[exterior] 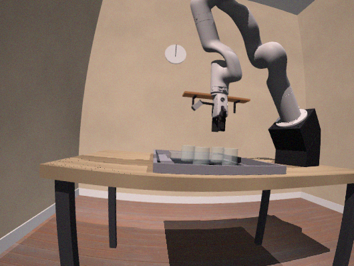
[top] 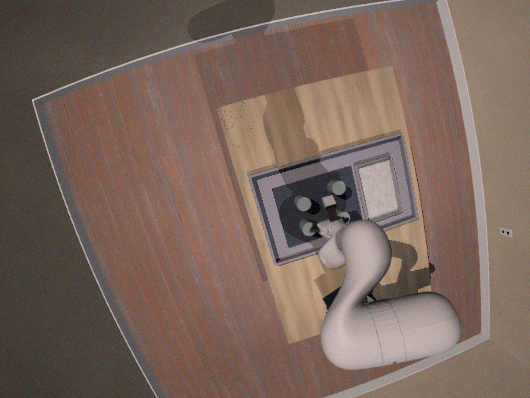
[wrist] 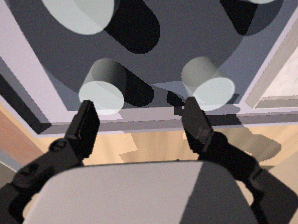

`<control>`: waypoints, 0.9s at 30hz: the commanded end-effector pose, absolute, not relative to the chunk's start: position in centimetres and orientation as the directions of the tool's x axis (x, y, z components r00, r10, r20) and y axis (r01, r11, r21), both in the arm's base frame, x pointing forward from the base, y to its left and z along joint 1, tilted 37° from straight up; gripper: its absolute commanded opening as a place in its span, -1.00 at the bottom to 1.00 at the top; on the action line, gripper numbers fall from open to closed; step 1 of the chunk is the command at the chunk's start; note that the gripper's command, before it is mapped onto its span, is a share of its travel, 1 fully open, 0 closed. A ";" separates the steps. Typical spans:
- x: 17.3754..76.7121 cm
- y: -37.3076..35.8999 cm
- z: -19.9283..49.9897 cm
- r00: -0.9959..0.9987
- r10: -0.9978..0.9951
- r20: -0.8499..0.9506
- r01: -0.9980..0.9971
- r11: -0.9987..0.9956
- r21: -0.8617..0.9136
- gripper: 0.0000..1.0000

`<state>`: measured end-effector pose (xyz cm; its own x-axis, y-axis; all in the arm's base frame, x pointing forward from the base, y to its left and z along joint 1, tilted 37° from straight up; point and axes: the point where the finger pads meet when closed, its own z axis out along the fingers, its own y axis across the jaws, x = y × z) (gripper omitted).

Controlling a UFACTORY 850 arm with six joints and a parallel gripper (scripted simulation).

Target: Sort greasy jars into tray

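Note:
Four pale glass jars stand mouth down on the dark mat (top: 325,179) (wrist: 175,30): a far-left jar (top: 303,203) (exterior: 202,155) (wrist: 80,12), a far-right jar (top: 338,188) (exterior: 188,153), a near-left jar (top: 307,228) (exterior: 230,156) (wrist: 102,95) and a near-right jar (exterior: 218,154) (wrist: 210,92), sides as in the wrist view. My gripper (exterior: 218,129) (wrist: 140,109) is open and empty, well above the jars. The tray (top: 380,190) (wrist: 286,75) lies beside the mat with no jar in it. Grease cannot be seen.
A raised grey rim (exterior: 217,170) runs round the steel table top, enclosing mat and tray. The wooden table (top: 350,100) (exterior: 100,170) extends beyond it. My arm partly covers the near-right jar in the top view. The two near jars stand close to the near rim.

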<state>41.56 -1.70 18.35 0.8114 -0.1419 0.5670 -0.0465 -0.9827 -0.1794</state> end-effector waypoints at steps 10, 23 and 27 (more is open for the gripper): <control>38.7 -9.6 15.0 0.813 -0.140 0.566 -0.039 -0.981 -0.188 1.00; 40.2 -11.8 10.3 0.813 -0.140 0.566 -0.039 -0.981 -0.188 1.00; 40.9 -11.7 9.3 0.813 -0.140 0.566 -0.039 -0.981 -0.188 1.00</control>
<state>40.07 -11.71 10.19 0.8159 -0.1399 0.5611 -0.0378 -0.9811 -0.1897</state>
